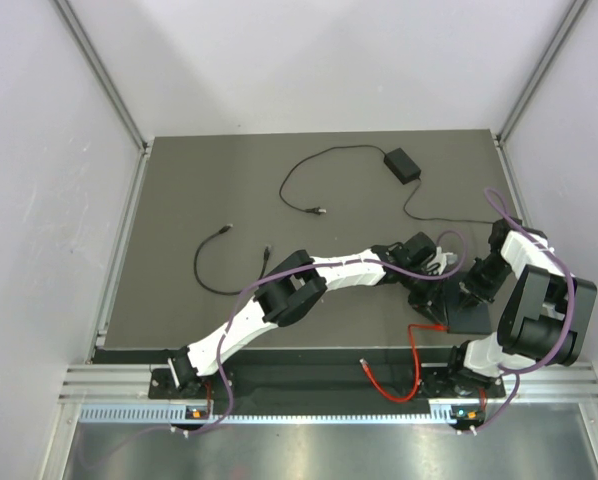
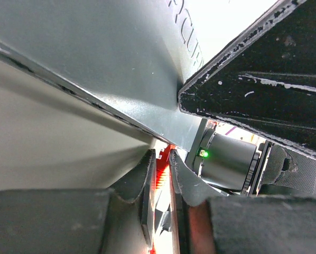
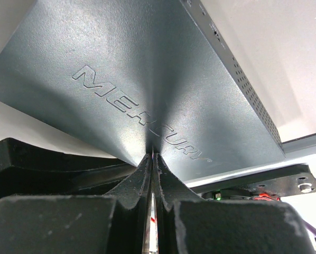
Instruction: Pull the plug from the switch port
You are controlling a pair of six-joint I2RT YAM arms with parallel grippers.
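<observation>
The switch is a flat matte black box (image 1: 471,318) at the near right of the table, lettered MERCURY on its top (image 3: 147,69). Its port is hidden behind my fingers. A red cable (image 1: 416,350) runs from its left edge to the table's near edge. My left gripper (image 1: 434,300) is at that edge, shut on the ribbed red plug (image 2: 162,172) just under the box's rim (image 2: 121,63). My right gripper (image 1: 466,293) is shut, with its tips (image 3: 152,156) pressed down on the box's top. It shows as a black wedge (image 2: 263,79) in the left wrist view.
A smaller black power brick (image 1: 402,163) with thin cords lies at the far side of the mat. A loose black cable (image 1: 204,265) lies at the middle left. White walls and metal rails enclose the table on three sides.
</observation>
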